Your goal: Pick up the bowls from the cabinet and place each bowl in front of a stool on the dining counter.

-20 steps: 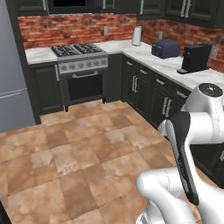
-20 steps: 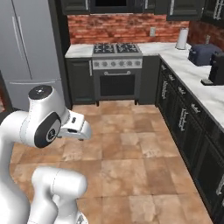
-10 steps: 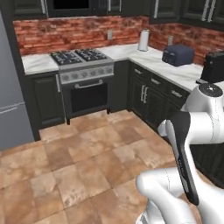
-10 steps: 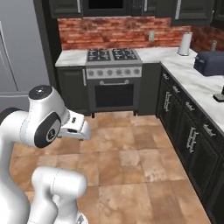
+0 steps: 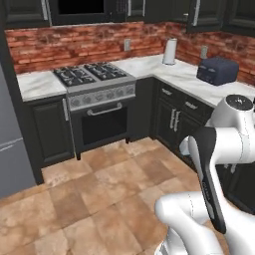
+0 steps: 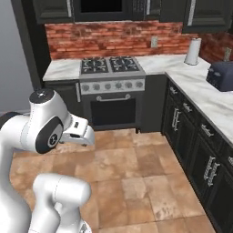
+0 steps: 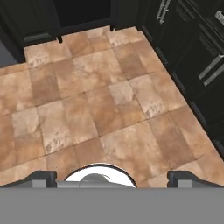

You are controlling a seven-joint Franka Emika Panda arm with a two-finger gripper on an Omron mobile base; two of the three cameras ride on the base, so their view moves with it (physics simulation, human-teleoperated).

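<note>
My gripper [image 7: 112, 177] hangs open over the brown tiled floor [image 7: 109, 96], and nothing sits between its two dark fingertips [image 7: 43, 177]. The arm is folded close over the base, with the white hand [image 6: 78, 133] pointing down and forward. Black wall cabinets [image 5: 209, 12] [image 6: 209, 13] with shut doors and thin silver bar handles line the top of both base views. I cannot tell which of them is the task's cabinet. The bowls, the stool and the dining counter are out of view.
A steel range [image 5: 94, 82] [image 6: 111, 73] stands ahead against the brick wall. A marble worktop [image 5: 187, 79] over black base cabinets [image 6: 191, 136] runs along the right, carrying a paper towel roll [image 5: 170, 51] and a dark toaster [image 6: 220, 75]. A grey fridge [image 5: 10, 149] is at the left.
The whole picture has shifted: the base has driven closer to the range and the corner worktop. The arm keeps its folded pose and the gripper stays open.
</note>
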